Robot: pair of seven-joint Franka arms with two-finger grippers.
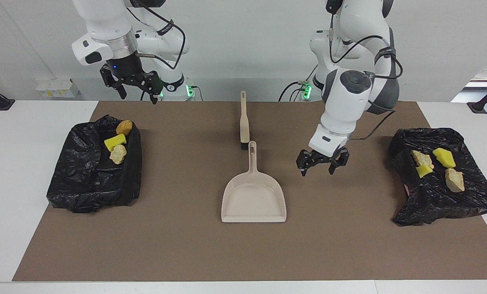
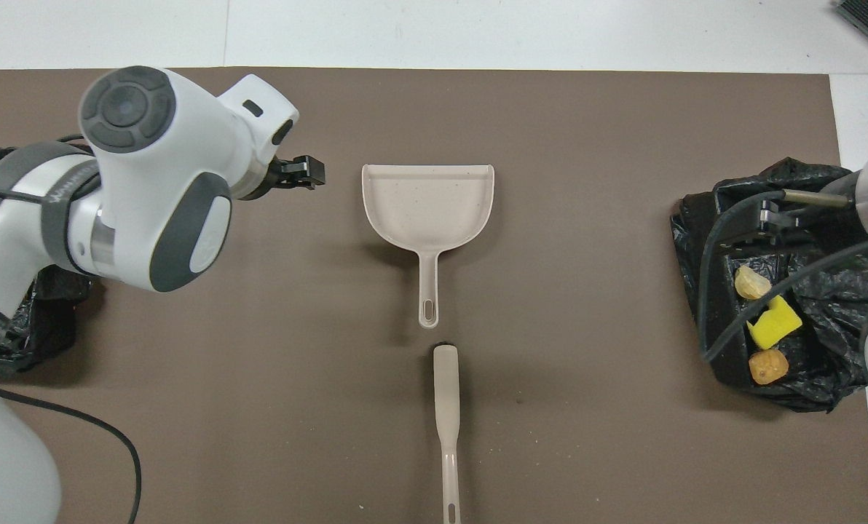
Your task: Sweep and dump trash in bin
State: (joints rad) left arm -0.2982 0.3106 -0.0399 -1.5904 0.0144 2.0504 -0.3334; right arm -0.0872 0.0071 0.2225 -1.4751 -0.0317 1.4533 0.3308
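The left gripper (image 1: 322, 162) hangs in the air with its fingers spread wide and nothing between them, touching nothing. It is over bare brown mat (image 1: 349, 245), between the dustpan (image 1: 253, 196) and the black bag (image 1: 439, 179) at the left arm's end of the tabletop (image 1: 23, 134). In the overhead view this gripper (image 2: 299, 173) shows only as dark fingertips past the arm's white wrist, level with the dustpan's mouth.

The right gripper (image 1: 134, 83) is raised high at the right arm's end, near the other black bag (image 1: 88, 179). Its fingers also stand apart and hold nothing; this arm waits.

The beige dustpan lies flat in the middle of the mat, its handle pointing toward the robots and its open mouth toward the tabletop's edge farthest from them. The brush (image 1: 244, 120) lies in line with that handle, nearer to the robots, its dark head just short of the handle's end.

The trash rests on the two bags. Three pieces sit on the bag at the right arm's end: an orange-brown lump (image 1: 123, 127), a yellow sponge piece (image 1: 115, 142) and a pale lump (image 1: 118, 154). Four pieces (image 1: 437, 167) lie on the bag at the left arm's end, two yellow and two pale.
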